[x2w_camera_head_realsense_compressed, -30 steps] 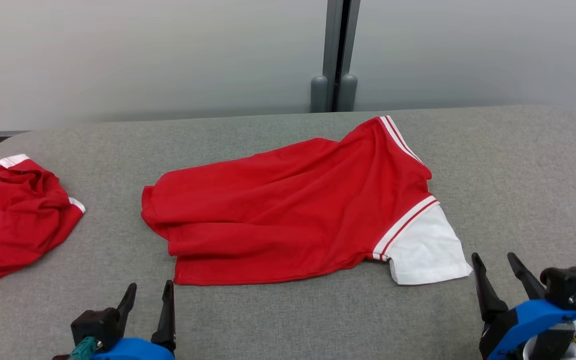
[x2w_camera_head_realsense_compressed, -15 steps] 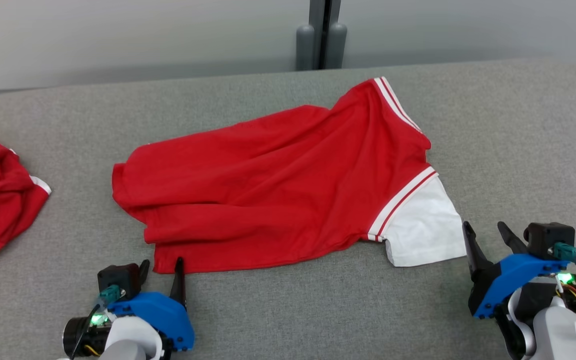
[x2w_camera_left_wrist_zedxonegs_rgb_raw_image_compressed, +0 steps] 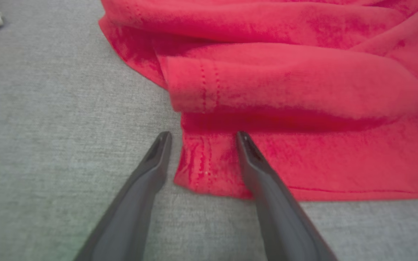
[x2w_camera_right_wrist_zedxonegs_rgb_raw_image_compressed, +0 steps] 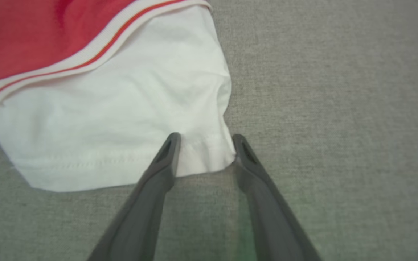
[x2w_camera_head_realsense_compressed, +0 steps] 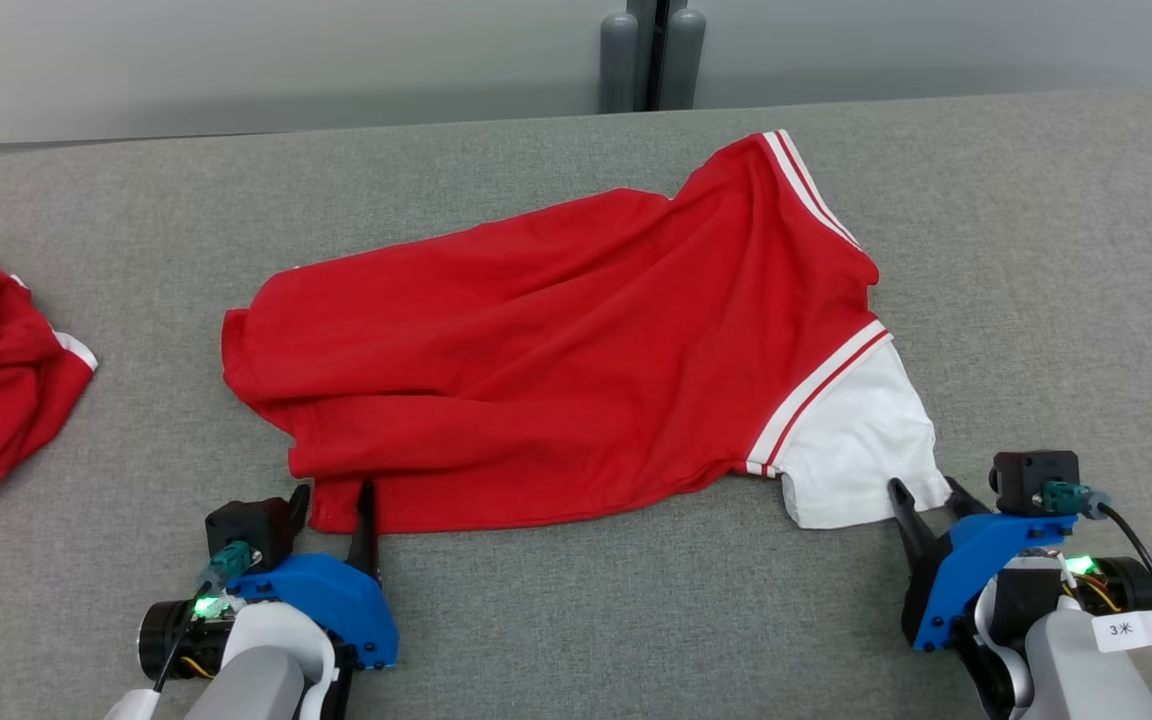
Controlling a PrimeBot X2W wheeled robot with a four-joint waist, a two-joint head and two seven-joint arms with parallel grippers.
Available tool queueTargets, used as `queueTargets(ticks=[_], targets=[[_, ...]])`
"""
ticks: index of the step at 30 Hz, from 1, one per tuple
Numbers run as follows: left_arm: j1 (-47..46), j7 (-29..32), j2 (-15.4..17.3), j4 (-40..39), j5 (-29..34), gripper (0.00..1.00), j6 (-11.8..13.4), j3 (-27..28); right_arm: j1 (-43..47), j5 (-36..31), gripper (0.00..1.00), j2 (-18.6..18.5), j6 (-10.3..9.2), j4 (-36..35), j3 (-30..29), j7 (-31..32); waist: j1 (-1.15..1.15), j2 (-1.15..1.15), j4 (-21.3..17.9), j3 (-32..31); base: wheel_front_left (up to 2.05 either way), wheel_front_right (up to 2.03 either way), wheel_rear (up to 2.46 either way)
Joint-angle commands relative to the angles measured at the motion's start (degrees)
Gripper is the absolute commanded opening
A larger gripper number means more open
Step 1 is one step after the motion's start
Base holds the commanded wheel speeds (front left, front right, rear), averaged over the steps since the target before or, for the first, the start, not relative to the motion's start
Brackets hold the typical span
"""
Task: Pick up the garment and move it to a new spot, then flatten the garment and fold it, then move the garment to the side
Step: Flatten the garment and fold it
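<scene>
The garment [x2w_camera_head_realsense_compressed: 556, 360] is laid lengthwise between both pincers. Its red hem [x2w_camera_left_wrist_zedxonegs_rgb_raw_image_compressed: 209, 170] is straddled by the released left pincer [x2w_camera_head_realsense_compressed: 334, 490], its white sleeve [x2w_camera_right_wrist_zedxonegs_rgb_raw_image_compressed: 122, 108] by the released right pincer [x2w_camera_head_realsense_compressed: 926, 487].

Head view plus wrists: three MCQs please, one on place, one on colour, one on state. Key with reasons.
1. Where is the left gripper?
A) at the garment's near red hem corner
B) on a white cuff
C) up in the air

2. What colour is the sleeve at the right gripper?
A) red
B) white
C) grey

3. How do both grippers' jaws stand?
A) shut on nothing
B) open, each astride a cloth corner
C) shut, lifting the cloth

Key:
1 A: its fingers flank the red hem corner in the left wrist view.
2 B: white cloth lies between the tips in the right wrist view.
3 B: a gap shows in each pair, and the garment lies on the table.
</scene>
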Motion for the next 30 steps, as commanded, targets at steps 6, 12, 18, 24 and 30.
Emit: queueTargets(ticks=[6, 12, 18, 24, 30], targets=[[-0.07, -1.13, -0.41, 1.99, -0.79, 0.00, -1.05, -0.19, 0.55, -0.37, 0.00, 0.11, 0.01, 0.25, 0.08, -0.84, 0.00, 0.00, 0.10, -0.64, 0.00, 0.00, 0.00], [1.25, -4.05, 0.02, -2.36, -2.13, 0.00, -1.64, 1.52, 1.74, 2.38, 0.00, 0.08, 0.02, -5.49, -1.59, -2.77, 0.00, 0.00, 0.73, -2.48, 0.00, 0.00, 0.00], [5.92, -4.85, 2.17, -14.75, -4.16, 0.00, -1.70, 4.13, 4.98, 5.79, 0.00, 0.07, 0.02, -18.80, -3.99, -1.52, 0.00, 0.00, 1.27, -5.42, 0.00, 0.00, 0.00], [10.85, -1.48, 3.90, -32.59, -10.00, 0.00, -1.71, 7.82, 8.60, 10.67, 0.00, 0.06, 0.02, -34.53, -4.79, 2.70, 0.00, 0.00, 1.33, -7.77, 0.00, 0.00, 0.00], [12.17, 3.14, 6.55, -49.13, -12.82, 0.00, 0.01, 9.89, 9.43, 10.49, 0.00, 0.04, 0.02, -47.72, -5.68, 6.49, 0.00, 0.00, 1.08, -9.22, 0.00, 0.00, 0.00]])
